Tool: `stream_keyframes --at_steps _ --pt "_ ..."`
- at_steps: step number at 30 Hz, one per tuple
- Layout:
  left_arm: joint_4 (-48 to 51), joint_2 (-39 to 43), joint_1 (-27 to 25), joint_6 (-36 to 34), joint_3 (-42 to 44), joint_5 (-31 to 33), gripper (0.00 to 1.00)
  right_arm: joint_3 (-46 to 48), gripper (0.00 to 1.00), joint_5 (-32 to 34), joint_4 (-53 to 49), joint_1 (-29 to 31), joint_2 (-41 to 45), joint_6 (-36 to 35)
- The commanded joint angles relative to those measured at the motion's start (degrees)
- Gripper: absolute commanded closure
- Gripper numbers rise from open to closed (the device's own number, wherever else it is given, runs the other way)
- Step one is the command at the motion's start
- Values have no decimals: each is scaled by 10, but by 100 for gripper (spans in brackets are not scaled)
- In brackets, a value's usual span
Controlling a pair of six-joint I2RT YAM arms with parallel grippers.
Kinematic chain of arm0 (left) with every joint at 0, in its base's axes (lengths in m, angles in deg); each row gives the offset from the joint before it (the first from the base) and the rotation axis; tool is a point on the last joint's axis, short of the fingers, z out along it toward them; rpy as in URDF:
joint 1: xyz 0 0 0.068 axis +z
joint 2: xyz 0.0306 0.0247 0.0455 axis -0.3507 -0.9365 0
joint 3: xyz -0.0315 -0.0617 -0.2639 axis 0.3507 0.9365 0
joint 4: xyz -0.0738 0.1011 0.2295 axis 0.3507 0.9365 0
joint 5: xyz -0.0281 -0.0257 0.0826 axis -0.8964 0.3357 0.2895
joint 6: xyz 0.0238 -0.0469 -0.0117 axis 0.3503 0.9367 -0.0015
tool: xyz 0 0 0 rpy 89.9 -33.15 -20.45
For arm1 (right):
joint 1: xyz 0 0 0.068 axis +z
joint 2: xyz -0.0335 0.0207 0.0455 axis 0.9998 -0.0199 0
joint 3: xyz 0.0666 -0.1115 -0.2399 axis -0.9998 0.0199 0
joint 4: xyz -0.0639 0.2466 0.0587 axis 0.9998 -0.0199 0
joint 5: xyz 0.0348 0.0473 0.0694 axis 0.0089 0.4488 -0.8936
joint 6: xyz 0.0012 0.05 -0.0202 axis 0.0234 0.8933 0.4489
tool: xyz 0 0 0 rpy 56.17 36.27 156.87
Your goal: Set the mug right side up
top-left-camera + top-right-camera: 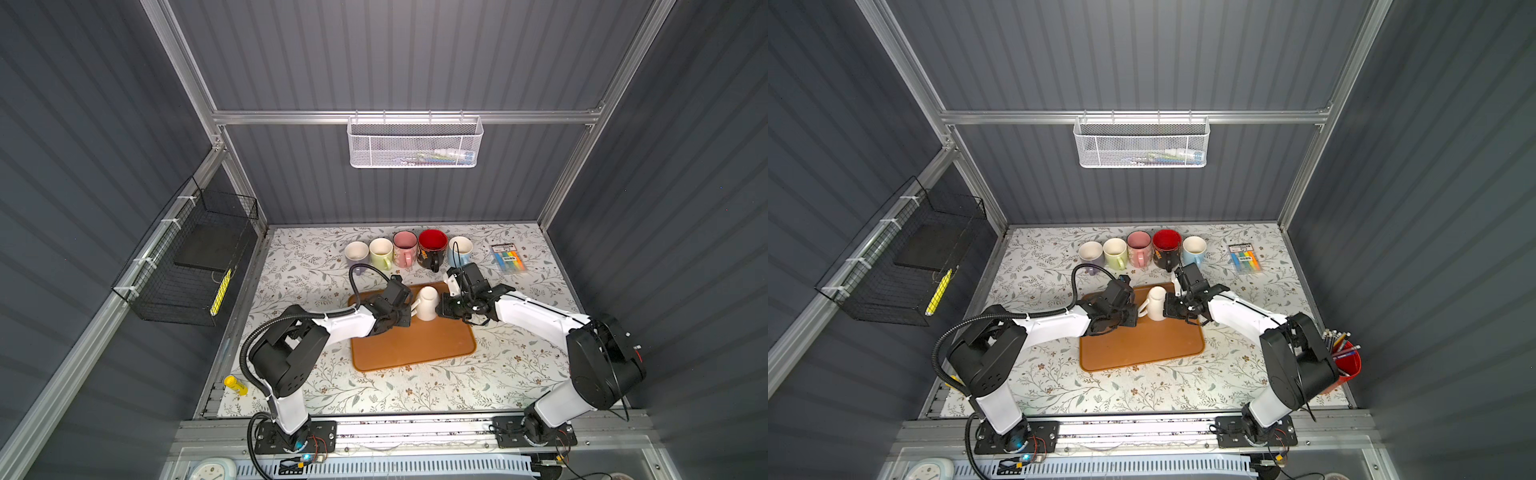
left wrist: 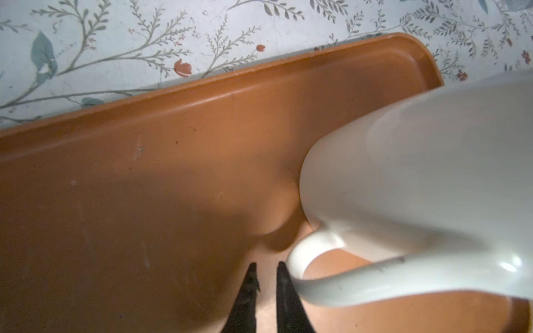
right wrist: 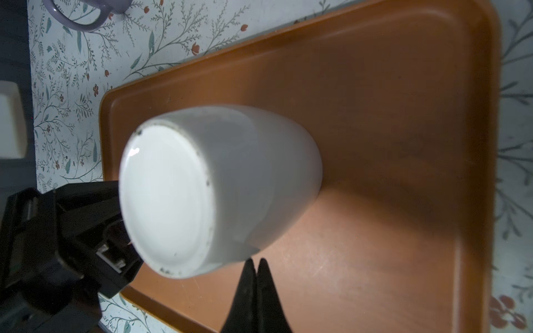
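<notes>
A white mug (image 1: 427,303) (image 1: 1156,303) stands mouth down on the orange tray (image 1: 415,345) (image 1: 1142,349), its flat base (image 3: 167,201) facing up. The handle (image 2: 317,288) sticks out toward the left arm. My left gripper (image 1: 407,315) (image 2: 266,268) is low over the tray beside that handle. Only a thin slit shows between its fingers, with nothing in it, and one finger lies against the handle's outer curve. My right gripper (image 1: 439,309) (image 3: 256,262) is shut and empty, its tips at the mug's opposite wall.
Several upright mugs line the back of the table, from a lavender one (image 1: 356,251) to a pale blue one (image 1: 460,249). A marker pack (image 1: 509,257) lies back right and a red pen cup (image 1: 1345,361) stands at the right edge. A black wire basket (image 1: 187,270) hangs on the left wall.
</notes>
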Motion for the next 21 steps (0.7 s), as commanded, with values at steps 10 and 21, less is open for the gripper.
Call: stream_keyframes --at_steps 10,21 --pt "27 6 -3 -16 -45 34 83 0 98 -5 9 -3 4 3" --pt "-19 -8 -17 21 -21 -5 84 -5 97 -8 12 -3 -2 2"
